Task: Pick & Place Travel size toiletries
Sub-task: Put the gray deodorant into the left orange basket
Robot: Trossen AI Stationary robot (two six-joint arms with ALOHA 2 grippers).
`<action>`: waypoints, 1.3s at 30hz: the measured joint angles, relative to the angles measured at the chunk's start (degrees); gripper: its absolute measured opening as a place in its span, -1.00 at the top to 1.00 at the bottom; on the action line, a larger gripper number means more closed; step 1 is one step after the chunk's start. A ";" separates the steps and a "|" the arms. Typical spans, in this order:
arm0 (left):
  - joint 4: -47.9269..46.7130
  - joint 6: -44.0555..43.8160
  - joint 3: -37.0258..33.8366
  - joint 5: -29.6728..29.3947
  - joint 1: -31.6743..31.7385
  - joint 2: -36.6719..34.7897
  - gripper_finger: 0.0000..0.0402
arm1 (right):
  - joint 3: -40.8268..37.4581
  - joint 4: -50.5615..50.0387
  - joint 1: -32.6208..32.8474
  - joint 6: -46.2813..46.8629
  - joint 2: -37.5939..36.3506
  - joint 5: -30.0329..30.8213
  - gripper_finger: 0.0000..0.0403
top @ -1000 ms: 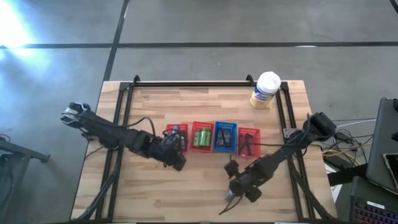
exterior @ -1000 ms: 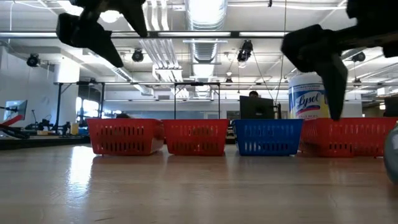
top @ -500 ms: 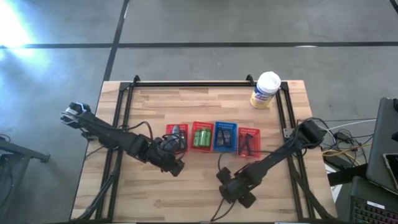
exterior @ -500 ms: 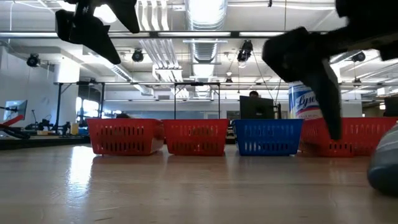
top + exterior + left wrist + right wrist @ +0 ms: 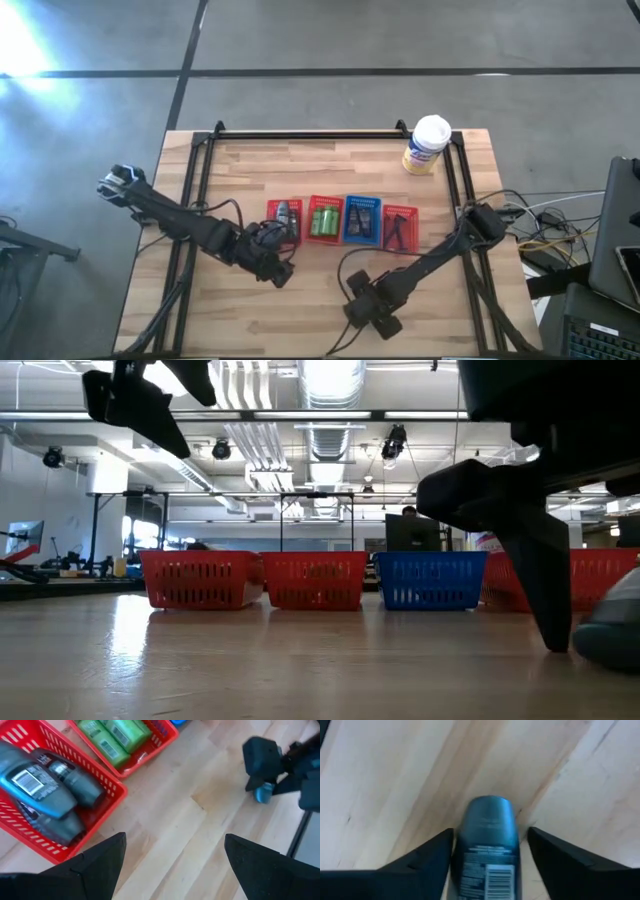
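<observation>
A grey-blue oval tube (image 5: 487, 835) lies flat on the table near its near edge. My right gripper (image 5: 490, 832) is open and low over it, one finger on each side and pointing along it. In the high view the right gripper (image 5: 362, 312) hides the tube. In the low view one finger (image 5: 545, 590) reaches the tabletop beside the tube (image 5: 612, 632). My left gripper (image 5: 175, 870) is open and hangs above bare table just near of the red basket (image 5: 75, 820) holding grey tubes (image 5: 45, 795). Green packs (image 5: 112, 737) fill the second red basket. My right gripper straddles the tube's body from above, slanting down and along it, while the tube rests on the table. Whether a finger (image 5: 427, 857) touches the tube's side I cannot tell.
Several small baskets stand in a row mid-table: red (image 5: 283, 221), red (image 5: 325, 220), blue (image 5: 362, 220), red (image 5: 400, 228). A white-lidded yellow canister (image 5: 427, 145) stands at the far right corner. Black frame rails (image 5: 320, 133) border the table. Bare wood lies near of the baskets.
My right gripper has moved toward the table's near-left and come down to the tabletop, so its fingers now stand on either side of the tube. My left gripper has drawn back a little from the baskets toward the near edge.
</observation>
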 joint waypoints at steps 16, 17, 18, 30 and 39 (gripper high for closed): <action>4.85 4.31 0.00 -17.05 -15.36 0.15 -0.70 | 0.47 -0.50 -7.93 20.41 -9.20 -0.94 0.19; 5.07 5.68 0.00 -20.17 -16.81 0.40 -0.70 | 0.41 0.65 -8.99 22.93 -10.78 -0.05 0.19; 5.08 7.01 -0.02 -23.12 -18.08 0.76 -0.70 | 0.38 1.81 -10.14 25.69 -12.47 1.01 0.19; 5.52 -3.37 -0.02 -44.14 -19.90 3.90 -0.70 | 0.11 26.37 -20.45 38.28 -28.10 20.23 0.19; 17.82 5.05 -0.04 -48.21 -17.53 -2.51 -0.52 | 0.09 46.97 -22.27 29.58 -28.15 16.99 0.19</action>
